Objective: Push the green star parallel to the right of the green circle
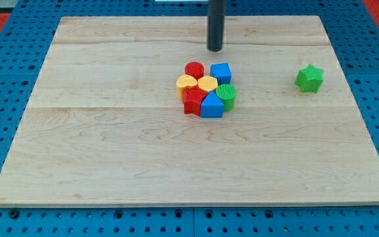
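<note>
Blue block (clustered), green star apart, my tip

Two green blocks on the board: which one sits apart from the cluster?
The green star, alone toward the view's right. The green circle is packed against the cluster's right edge. My tip sits just behind the cluster.

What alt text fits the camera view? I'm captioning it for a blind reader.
A green star sits alone toward the view's right on a wooden board, apart from a central cluster holding the green circle with red, yellow and blue blocks. My tip hangs just behind the cluster, touching nothing.
</note>
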